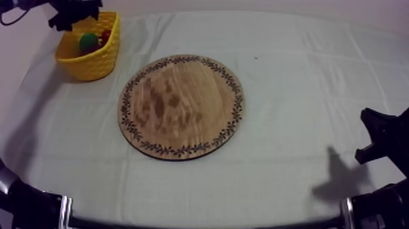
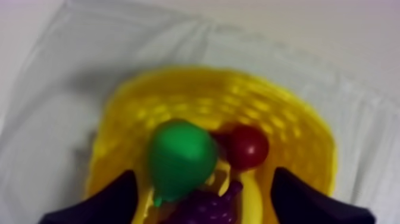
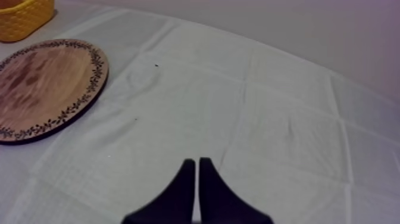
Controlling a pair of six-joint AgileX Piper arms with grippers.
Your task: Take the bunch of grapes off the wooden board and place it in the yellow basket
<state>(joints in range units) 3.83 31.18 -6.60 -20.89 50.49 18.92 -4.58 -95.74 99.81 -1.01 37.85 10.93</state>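
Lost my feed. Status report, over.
Left gripper open over yellow basket. Right gripper shut, over cloth. Bunch of grapes in basket, beside pear, small red fruit.

Colour rundown, since someone asked: the yellow basket [image 1: 91,58] is a bright, warm yellow with a dimpled weave look on its wall. The pear [image 2: 180,156] is plain green, the small red fruit [image 2: 247,147] is a deep glossy red, and the bunch of grapes [image 2: 208,208] is dark purple. The wooden board [image 1: 181,106] is light tan with darker brown blotches, plus a ring of dark leafy sprigs round the rim. The cloth [image 1: 292,91] on the surface is grey-white with faint creases in a grid. The left tool [image 2: 199,179] and right tool [image 3: 197,161] are both black.
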